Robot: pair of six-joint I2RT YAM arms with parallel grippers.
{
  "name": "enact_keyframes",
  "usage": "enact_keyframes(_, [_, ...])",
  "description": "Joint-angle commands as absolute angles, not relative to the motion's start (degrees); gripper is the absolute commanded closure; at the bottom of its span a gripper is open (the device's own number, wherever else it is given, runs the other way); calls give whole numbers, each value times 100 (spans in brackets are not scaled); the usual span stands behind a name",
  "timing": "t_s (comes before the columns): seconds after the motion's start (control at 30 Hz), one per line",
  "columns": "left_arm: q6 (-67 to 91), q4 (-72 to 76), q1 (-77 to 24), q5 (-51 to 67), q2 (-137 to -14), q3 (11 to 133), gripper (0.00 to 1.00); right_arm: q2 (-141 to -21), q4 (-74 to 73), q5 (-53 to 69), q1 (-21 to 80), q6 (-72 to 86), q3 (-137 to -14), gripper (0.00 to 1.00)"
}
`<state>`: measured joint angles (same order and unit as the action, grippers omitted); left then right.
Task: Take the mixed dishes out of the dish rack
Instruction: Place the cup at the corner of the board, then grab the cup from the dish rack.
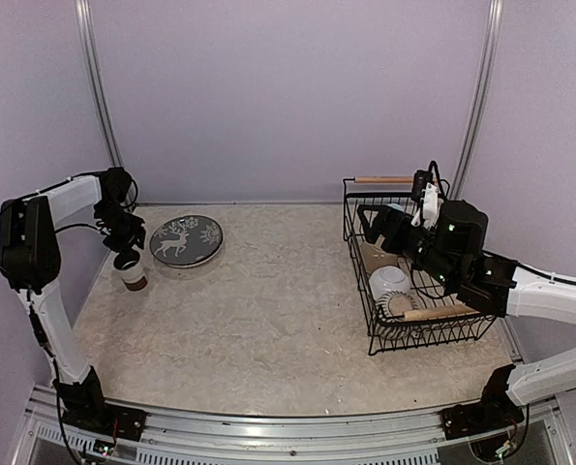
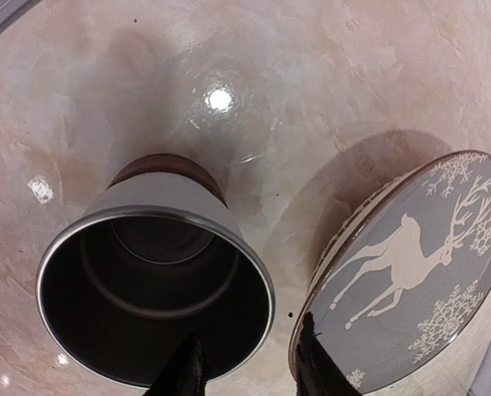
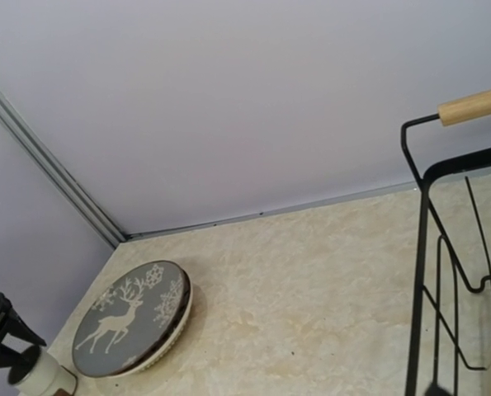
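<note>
Far left, the left claw (image 2: 247, 346) is half parted astride the rim of the brown-white cup (image 2: 154, 289), one finger inside the mouth and one outside, pinching nothing. The cup stands upright on the desk (image 1: 278, 300), just beside the deer-pattern plate (image 2: 410, 272). It's glazed ceramic: stiff, slick, likely light, easily chipped. The rim wall looks the best place to pinch. One cup and one plate are out. Across at the dish rack (image 1: 433, 334) lie one white bowl (image 1: 392, 281) and one round dish (image 1: 401, 306) touching it, with a tan-brown dish and a light-blue one behind them; the arm may hide more. The right claw (image 1: 369, 228) hangs over the rack, spread wide and empty.
</note>
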<state>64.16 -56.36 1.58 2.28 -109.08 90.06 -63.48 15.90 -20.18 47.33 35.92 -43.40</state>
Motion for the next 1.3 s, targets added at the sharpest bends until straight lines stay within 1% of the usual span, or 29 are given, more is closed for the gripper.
enact_keyframes(0.0, [6189, -5643, -102, -460, -10577, 9169, 56, -6193, 1436, -2144, 4693, 3629, -4223, 9])
enact_keyframes(0.1, [6000, -5602, -234, -882, -10350, 9228, 45, -6132, 1358, -2186, 4695, 3588, -4237, 9])
enact_keyframes(0.2, [5676, -5365, -295, -865, -10105, 9226, 41, -6046, 1204, -2314, 4693, 3568, -4232, 9])
enact_keyframes(0.3, [5227, -5115, -478, -1017, -9875, 9256, 31, -5930, 896, -2370, 4691, 3538, -4306, 9])
enact_keyframes(0.4, [4796, -4988, -719, -1050, -9741, 9379, 27, -5802, 325, -2540, 4692, 3511, -4459, 9])
enact_keyframes(0.53, [4122, -4622, -1067, -922, -9443, 9338, 24, -5664, -604, -2773, 4693, 3574, -4705, 8])
enact_keyframes(0.6, [3702, -4377, -1190, -610, -9303, 9248, 23, -5675, -1086, -2822, 4691, 3617, -4914, 8])
enact_keyframes(0.7, [3315, -3698, -1229, 441, -8965, 8848, 22, -5754, -1689, -2798, 4691, 3723, -5190, 8])
enact_keyframes(0.83, [3031, -2659, -1230, 1670, -8476, 8202, 14, -5979, -2342, -2858, 4699, 3899, -5486, 8])
enact_keyframes(1.07, [2932, -2660, -1222, 2274, -8557, 8362, 13, -6554, -2603, -3029, 4461, 3880, -5824, 6])
enact_keyframes(1.27, [3035, -2593, -1234, 2619, -8598, 8366, 12, -7074, -2639, -2602, 3641, 3710, -6083, 5])
